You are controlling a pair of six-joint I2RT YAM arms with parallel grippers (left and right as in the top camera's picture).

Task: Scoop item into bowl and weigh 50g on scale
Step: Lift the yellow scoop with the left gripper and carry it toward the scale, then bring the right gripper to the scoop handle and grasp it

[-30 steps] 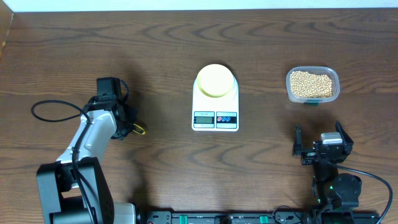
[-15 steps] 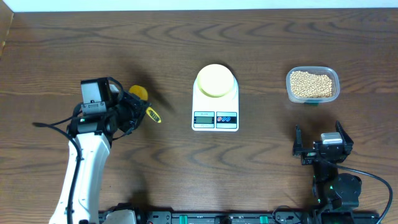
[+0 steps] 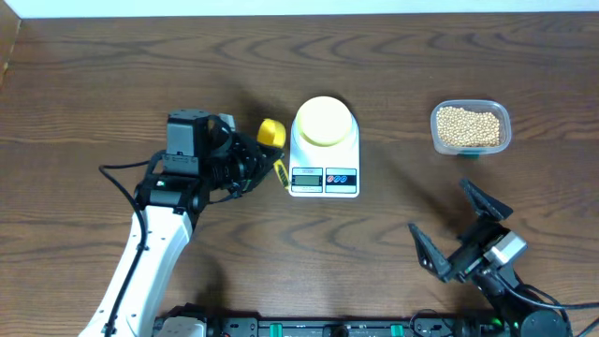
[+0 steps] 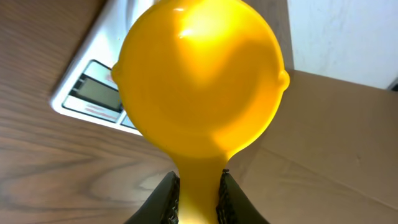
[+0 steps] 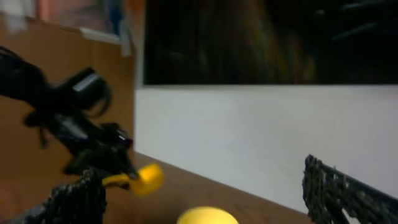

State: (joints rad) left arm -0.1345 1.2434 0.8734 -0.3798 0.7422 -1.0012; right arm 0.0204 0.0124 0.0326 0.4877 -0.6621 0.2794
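Note:
The pale yellow bowl (image 3: pixel 325 122) sits empty on the white scale (image 3: pixel 325 159) at the table's middle. The beige beans (image 3: pixel 468 126) fill a clear tub (image 3: pixel 506 120) at the far right. My left gripper (image 3: pixel 255 165) is shut on the handle of a bright yellow scoop (image 3: pixel 271 132), whose empty head hangs just left of the scale. In the left wrist view the scoop (image 4: pixel 199 74) fills the frame, its handle pinched between the fingers (image 4: pixel 166 199), with the scale (image 4: pixel 93 93) behind it. My right gripper (image 3: pixel 457 230) stands open and empty, near the front right.
In the right wrist view I see the left arm (image 5: pixel 68 118) holding the scoop (image 5: pixel 146 179), the bowl (image 5: pixel 208 218) low in the frame, and a white wall behind. A cable (image 3: pixel 122 170) trails from the left arm.
My left arm has swung right from the table's left side, carrying the scoop up to the scale's left edge. My right arm has tilted and shifted a little left, jaws still wide.

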